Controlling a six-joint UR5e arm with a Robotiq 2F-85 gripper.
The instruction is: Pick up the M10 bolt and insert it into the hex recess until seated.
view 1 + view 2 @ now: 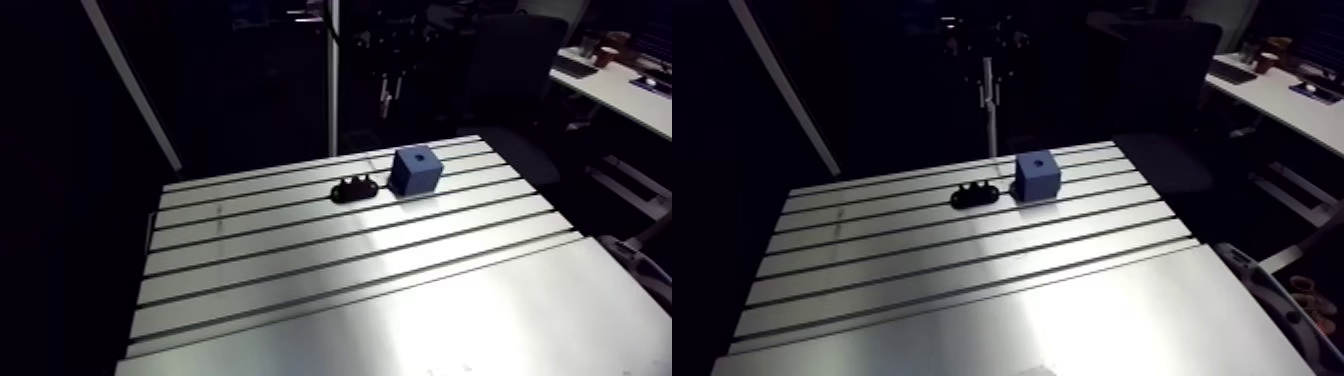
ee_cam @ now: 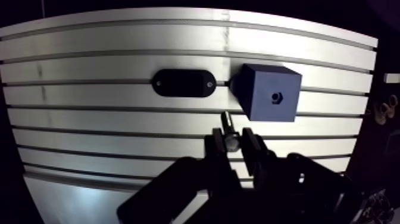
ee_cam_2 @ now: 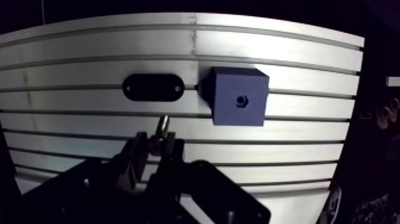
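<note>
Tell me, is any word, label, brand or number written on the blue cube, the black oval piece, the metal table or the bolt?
No text can be read in any view.
On the blue plastic cube: none, only its hex recess.
On the black oval plate: none.
On the slotted aluminium table: none.
On the metal bolt held in the gripper: too small to tell.

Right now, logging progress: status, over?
Gripper shut on silver metal bolt. Blue cube ahead, hex recess unfilled. Black oval holder beside cube, off the path.
</note>
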